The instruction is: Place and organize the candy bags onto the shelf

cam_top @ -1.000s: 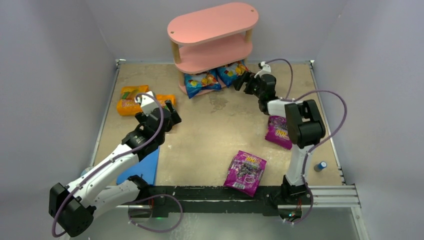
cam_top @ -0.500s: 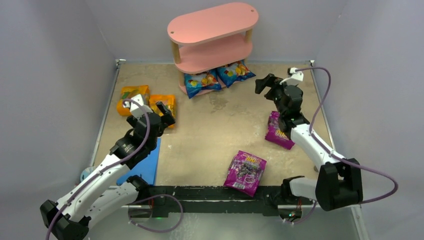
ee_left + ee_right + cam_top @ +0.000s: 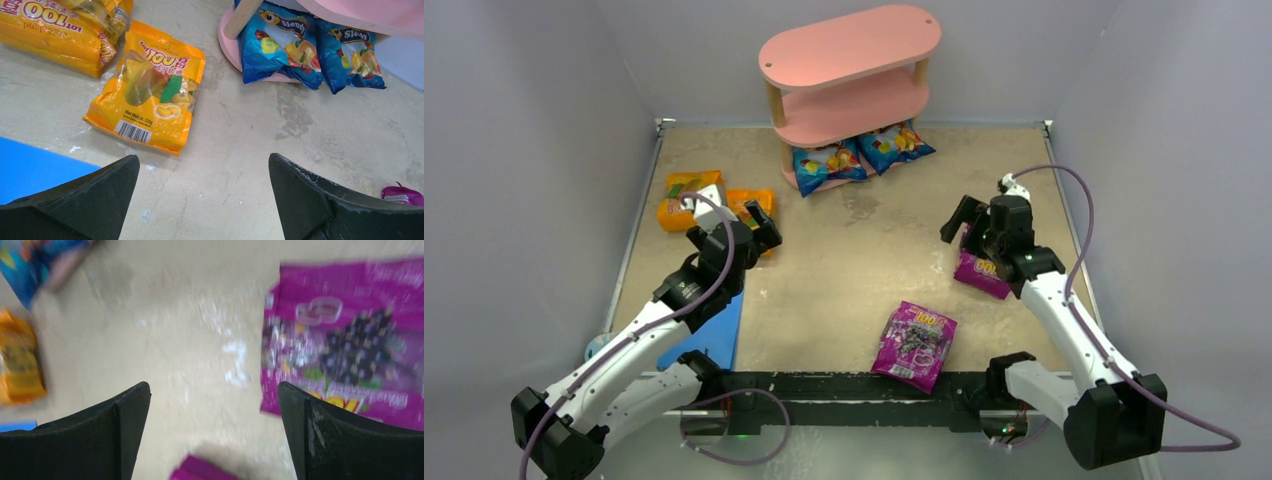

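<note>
The pink shelf stands at the back. Two blue candy bags lie on its bottom board; the left wrist view shows them too. Two orange bags lie at the left. My left gripper is open and empty just near of the closer orange bag. Two magenta bags lie at the right and at the front. My right gripper is open and empty over the right magenta bag's left edge. Its wrist view is blurred.
A flat blue mat lies at the near left, under my left arm. A small blue-capped object lies by the right wall. Grey walls close in the table on three sides.
My right arm has swung back from the shelf's blue bags to above the right magenta bag. My left gripper has shifted slightly beside the orange bags.
</note>
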